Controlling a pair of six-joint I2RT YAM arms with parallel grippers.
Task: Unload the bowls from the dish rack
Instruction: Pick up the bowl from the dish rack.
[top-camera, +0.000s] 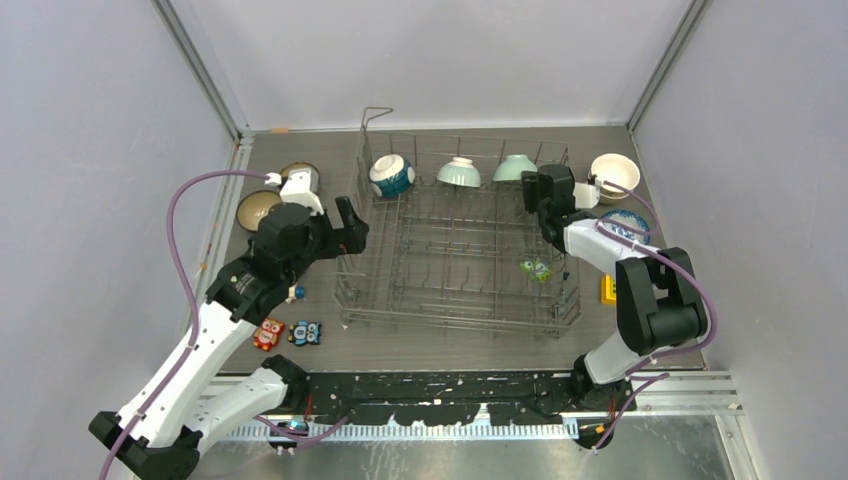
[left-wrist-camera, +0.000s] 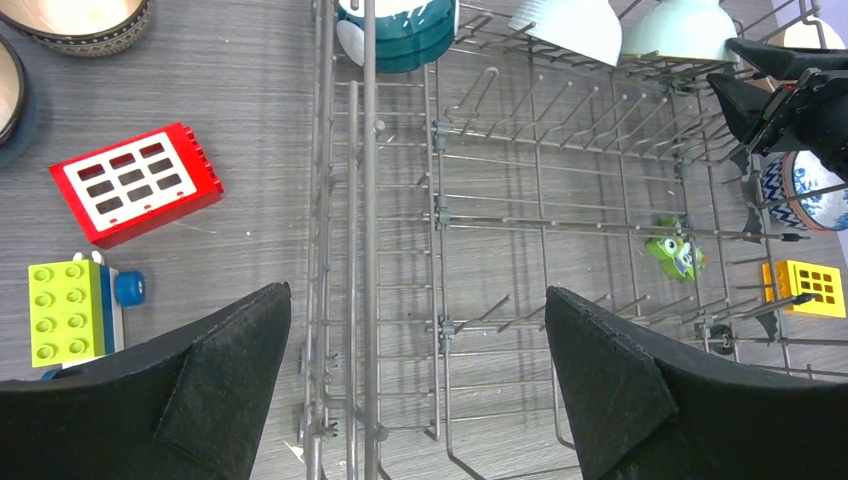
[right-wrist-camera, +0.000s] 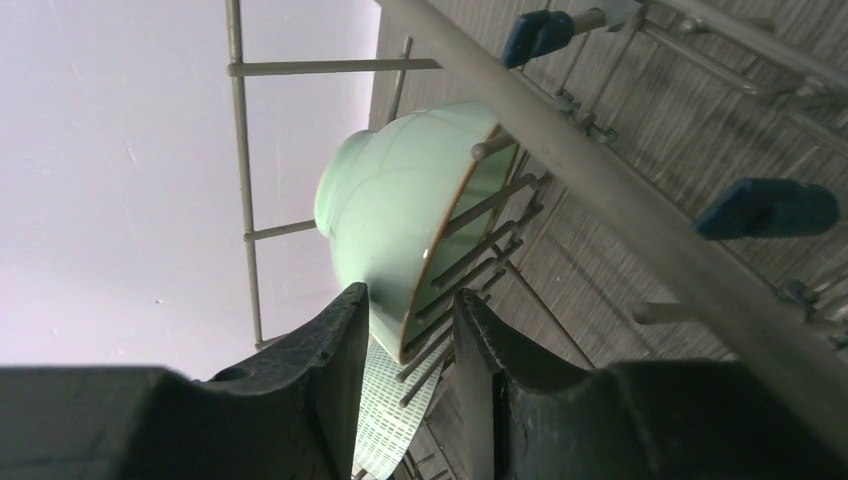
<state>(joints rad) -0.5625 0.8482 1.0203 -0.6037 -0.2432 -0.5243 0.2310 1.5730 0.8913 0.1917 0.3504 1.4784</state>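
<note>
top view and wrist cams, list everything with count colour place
dish rack: one, grey wire, table centre
teal-and-white bowl: one, rack back row, left
mint bowls: two, same row, middle and right
beige bowls: two, left of rack
cream bowl: one, right of rack
patterned bowl: one, blue-and-white, right of rack
toy blocks: about six, mixed; green in rack, yellow right, others left
table: one, grey
left gripper: black, open, over rack's left edge
right gripper: black, astride right mint bowl's rim

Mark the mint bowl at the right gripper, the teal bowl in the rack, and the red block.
mint bowl (right-wrist-camera: 385, 205), right wrist view, on its outer wall.
teal bowl (left-wrist-camera: 410, 45), left wrist view, on its dark side wall.
red block (left-wrist-camera: 135, 183), left wrist view, on its white gridded top face.
</note>
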